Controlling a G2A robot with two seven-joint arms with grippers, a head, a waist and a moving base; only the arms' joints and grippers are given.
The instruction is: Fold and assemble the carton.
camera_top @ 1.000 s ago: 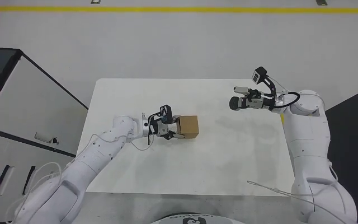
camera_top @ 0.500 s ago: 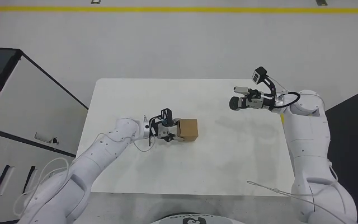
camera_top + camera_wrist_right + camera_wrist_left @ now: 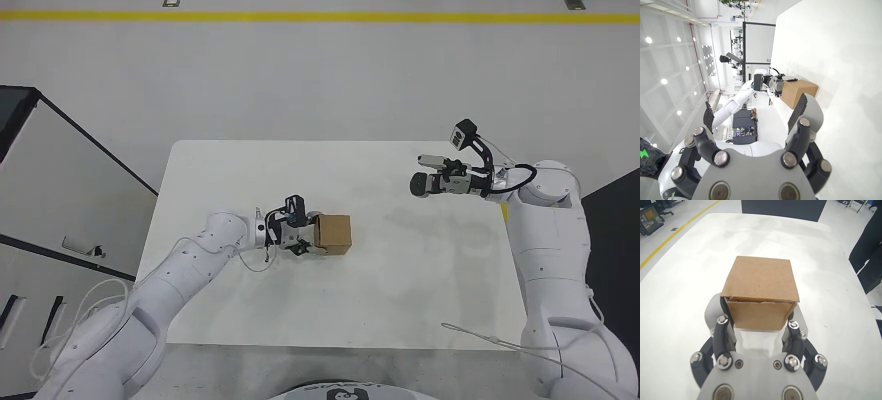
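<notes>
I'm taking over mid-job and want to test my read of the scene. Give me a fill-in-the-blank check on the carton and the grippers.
1. The gripper clamped on the carton belongs to the ___ arm.
2. The right gripper has its jaws ___.
3. The number of cartons on the table is ___.
Missing words: left; open; one.

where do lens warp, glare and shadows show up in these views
left wrist view: table edges bow from the wide lens, faint shadow beneath the carton; right wrist view: ceiling lights glare, table washed bright; top view: even light.
</notes>
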